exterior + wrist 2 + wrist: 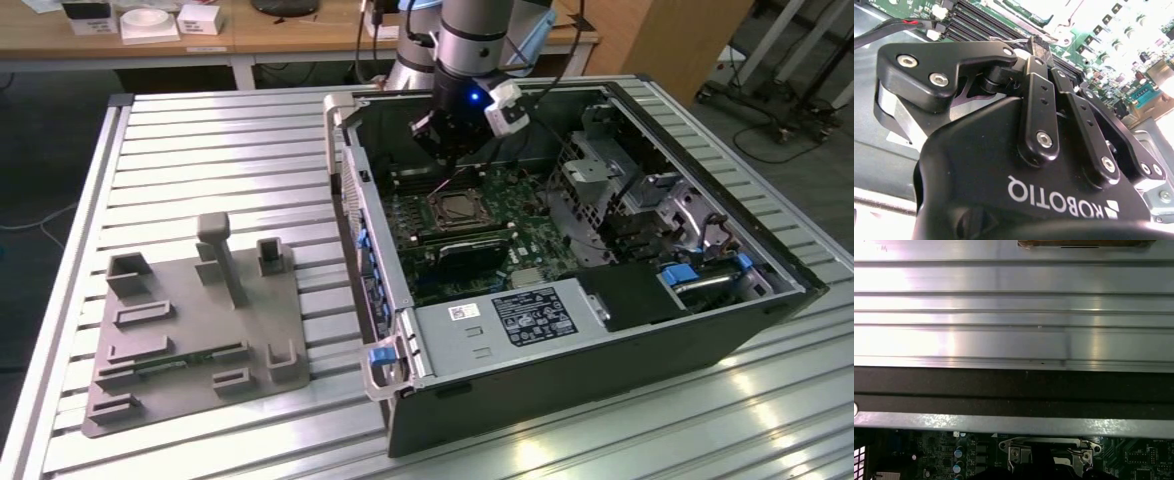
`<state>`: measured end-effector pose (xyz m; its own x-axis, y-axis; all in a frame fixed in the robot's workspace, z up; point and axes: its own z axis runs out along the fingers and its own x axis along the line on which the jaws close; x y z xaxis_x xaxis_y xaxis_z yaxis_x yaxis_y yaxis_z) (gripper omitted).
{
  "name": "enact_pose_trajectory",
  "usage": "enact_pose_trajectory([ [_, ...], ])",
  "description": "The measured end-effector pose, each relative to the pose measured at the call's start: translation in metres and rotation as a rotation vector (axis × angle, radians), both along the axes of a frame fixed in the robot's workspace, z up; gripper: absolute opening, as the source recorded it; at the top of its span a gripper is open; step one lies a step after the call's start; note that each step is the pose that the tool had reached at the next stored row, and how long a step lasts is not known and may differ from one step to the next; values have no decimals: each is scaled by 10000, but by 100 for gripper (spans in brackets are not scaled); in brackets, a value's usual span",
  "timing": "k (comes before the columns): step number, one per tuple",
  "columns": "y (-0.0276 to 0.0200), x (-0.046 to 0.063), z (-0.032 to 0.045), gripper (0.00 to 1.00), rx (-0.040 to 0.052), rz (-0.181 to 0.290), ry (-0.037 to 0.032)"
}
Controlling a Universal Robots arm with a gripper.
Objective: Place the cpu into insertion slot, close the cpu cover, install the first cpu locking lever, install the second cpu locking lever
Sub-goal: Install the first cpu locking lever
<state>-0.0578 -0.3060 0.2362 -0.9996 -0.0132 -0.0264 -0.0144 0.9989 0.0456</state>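
In the exterior view my gripper (451,152) hangs inside the open black computer case, just above the far edge of the insertion slot (462,208). The slot is a square socket with a pale grey centre and a silvery rim on the green board. A silvery metal bracket of the socket (1050,451) shows below the case wall in the first wrist view. In the second wrist view the black fingers (1040,46) meet at their tips, shut. A thin silvery wire, perhaps a locking lever (1015,39), runs beside them; I cannot tell if it is gripped. The cpu is hidden.
The case (587,380) lies on a slatted metal table (227,140). A grey fixture block (200,330) stands on the exterior view's left. Memory slots (974,22), cables and a drive cage (627,190) crowd the board around the socket.
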Motion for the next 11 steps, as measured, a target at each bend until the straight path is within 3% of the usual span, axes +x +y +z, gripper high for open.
enact_pose_trajectory([
  [11,0,31,-9,11,0,0,0],
])
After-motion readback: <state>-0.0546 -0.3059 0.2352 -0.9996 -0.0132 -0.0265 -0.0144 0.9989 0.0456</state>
